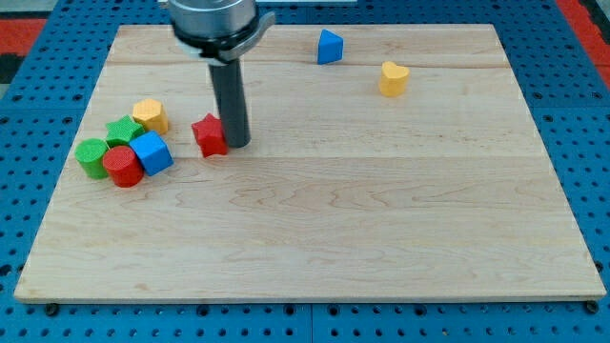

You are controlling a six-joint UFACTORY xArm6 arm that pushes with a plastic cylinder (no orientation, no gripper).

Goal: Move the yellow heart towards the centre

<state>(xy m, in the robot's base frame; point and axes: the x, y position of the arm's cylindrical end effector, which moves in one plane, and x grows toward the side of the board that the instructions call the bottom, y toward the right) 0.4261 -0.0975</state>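
Observation:
The yellow heart [393,78] lies near the view's top, right of the middle, on the wooden board [315,229]. My tip [236,143] is far to its left, in the board's upper left part. The tip touches the right side of a red star block [210,134]. A blue triangular block [329,47] sits to the upper left of the yellow heart, near the top edge.
A cluster sits at the view's left: a yellow block [150,114], a green star block [123,131], a green cylinder [92,157], a red cylinder [123,166] and a blue cube [152,153]. The arm's body [214,24] hangs over the top edge.

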